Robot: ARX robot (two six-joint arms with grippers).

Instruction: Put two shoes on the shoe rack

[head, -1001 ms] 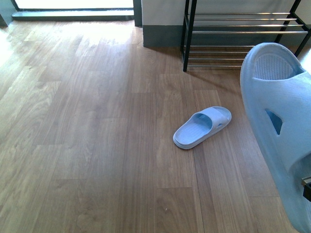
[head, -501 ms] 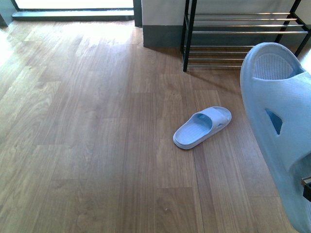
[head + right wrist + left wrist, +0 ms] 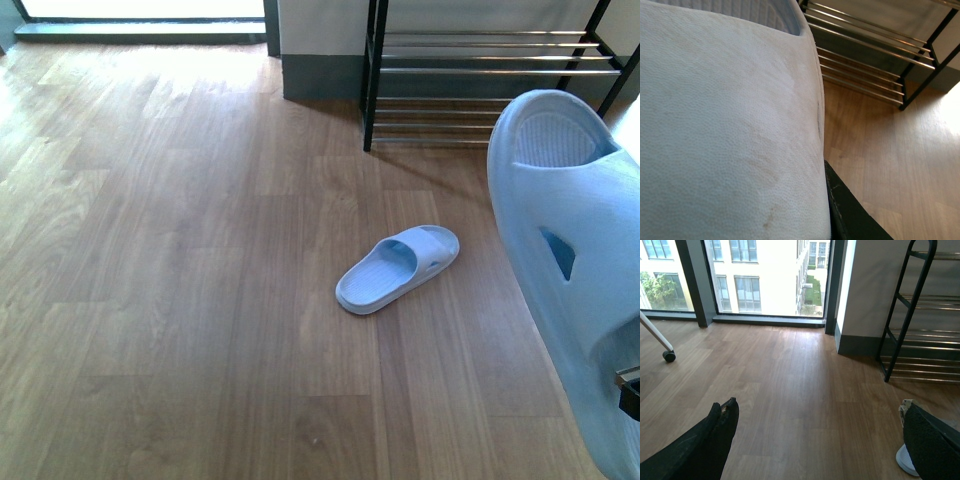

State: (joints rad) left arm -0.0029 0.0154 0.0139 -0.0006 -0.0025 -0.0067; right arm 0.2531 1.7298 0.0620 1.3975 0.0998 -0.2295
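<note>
The right gripper (image 3: 840, 205) is clamped on one pale blue slide (image 3: 570, 260), which hangs clear of the wooden floor (image 3: 180, 250), near the shoe rack (image 3: 480, 70) but not yet over its chrome bars. The second slide (image 3: 397, 268) lies flat on the floor, well short of the rack. The left gripper (image 3: 815, 450) is spread wide and holds nothing. The carrying step appears to be in hand. Next, the raised slide needs bringing forward to a tier and levelling so its sole spans the bars.
</note>
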